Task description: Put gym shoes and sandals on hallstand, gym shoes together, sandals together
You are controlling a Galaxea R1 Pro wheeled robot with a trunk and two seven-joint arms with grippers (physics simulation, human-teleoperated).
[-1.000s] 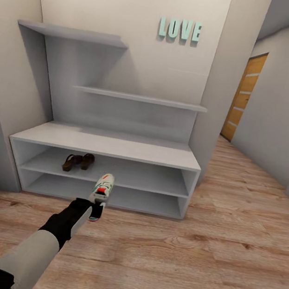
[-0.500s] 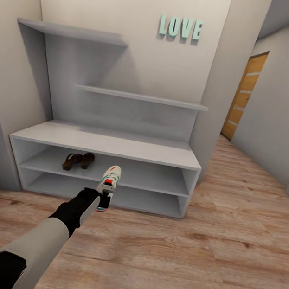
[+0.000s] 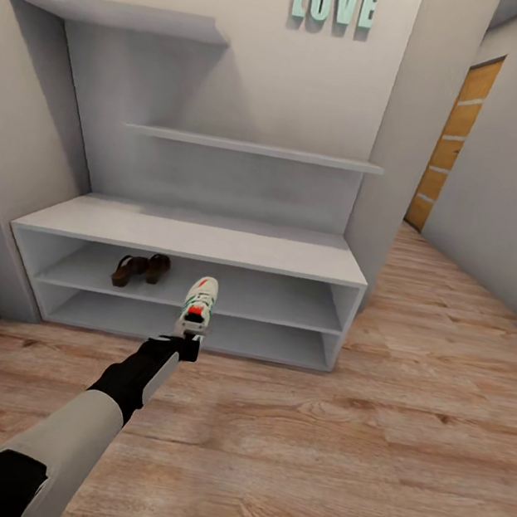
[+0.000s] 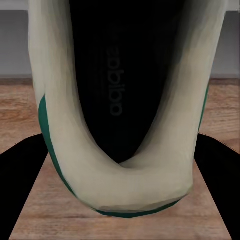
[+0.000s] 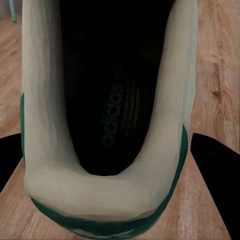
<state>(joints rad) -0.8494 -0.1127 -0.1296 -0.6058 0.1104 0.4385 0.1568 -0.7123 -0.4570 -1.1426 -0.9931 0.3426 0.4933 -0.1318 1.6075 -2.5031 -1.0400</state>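
The left pincer [image 3: 187, 341] gripped a gym shoe [image 3: 199, 302] by its heel, holding it toe-forward in front of the hallstand [image 3: 198, 242], level with the upper open shelf. The two sandals [image 3: 141, 268] sat side by side on that shelf, at the shoe's ten o'clock. The right pincer [image 5: 120, 165] clasped a second gym shoe [image 5: 107, 95] over the corridor floor [image 3: 362, 444].

sandals [image 3: 141, 268] — on upper open shelf [image 3: 267, 309]
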